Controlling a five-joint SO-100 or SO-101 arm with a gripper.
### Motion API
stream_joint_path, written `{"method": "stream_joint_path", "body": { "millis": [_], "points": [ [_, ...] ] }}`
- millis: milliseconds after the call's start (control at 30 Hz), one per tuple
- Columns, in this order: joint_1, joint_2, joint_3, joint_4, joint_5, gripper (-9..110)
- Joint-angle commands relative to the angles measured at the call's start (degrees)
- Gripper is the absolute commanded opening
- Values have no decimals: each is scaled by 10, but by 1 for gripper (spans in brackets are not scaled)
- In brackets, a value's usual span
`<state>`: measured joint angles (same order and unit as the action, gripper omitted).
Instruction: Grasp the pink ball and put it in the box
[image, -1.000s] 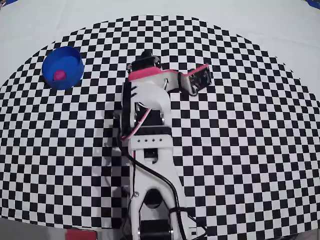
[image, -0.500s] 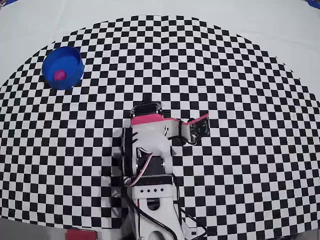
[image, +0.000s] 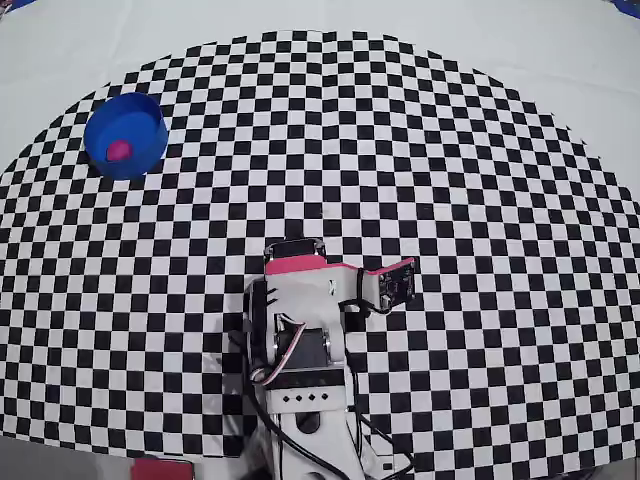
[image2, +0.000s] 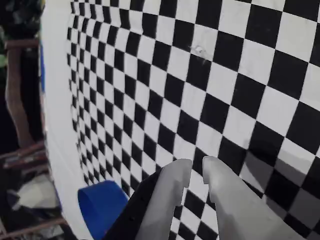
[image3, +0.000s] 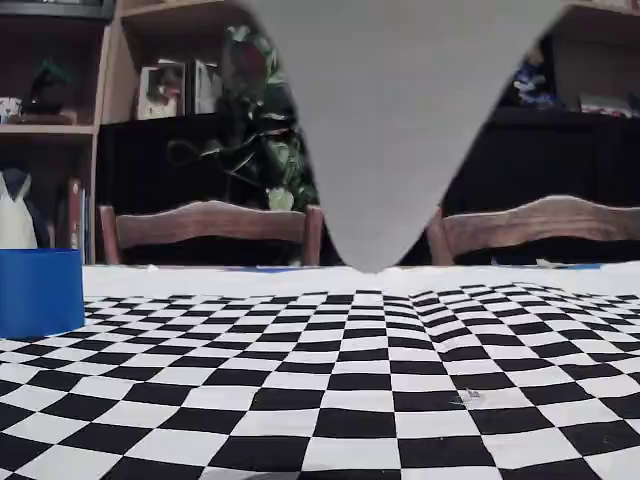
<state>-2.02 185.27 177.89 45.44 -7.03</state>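
since a second ago, arm (image: 300, 330) drawn back, pink ball (image: 119, 150) unmoved in box (image: 150, 135)

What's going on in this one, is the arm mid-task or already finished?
It looks finished. In the overhead view the pink ball already sits inside the box, the blue round container at the upper left of the checkered mat. The arm is folded low near the bottom centre, well away from the box. In the wrist view the gripper holds nothing, and its fingers stand close together with only a narrow gap between them.
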Motion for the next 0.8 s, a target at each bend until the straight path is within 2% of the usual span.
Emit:
{"method": "stream_joint_path", "body": {
  "millis": [0,767],
  "points": [
    [4,11,4,8,5,0],
    [-1,11,4,9,4,0]
  ]
}}
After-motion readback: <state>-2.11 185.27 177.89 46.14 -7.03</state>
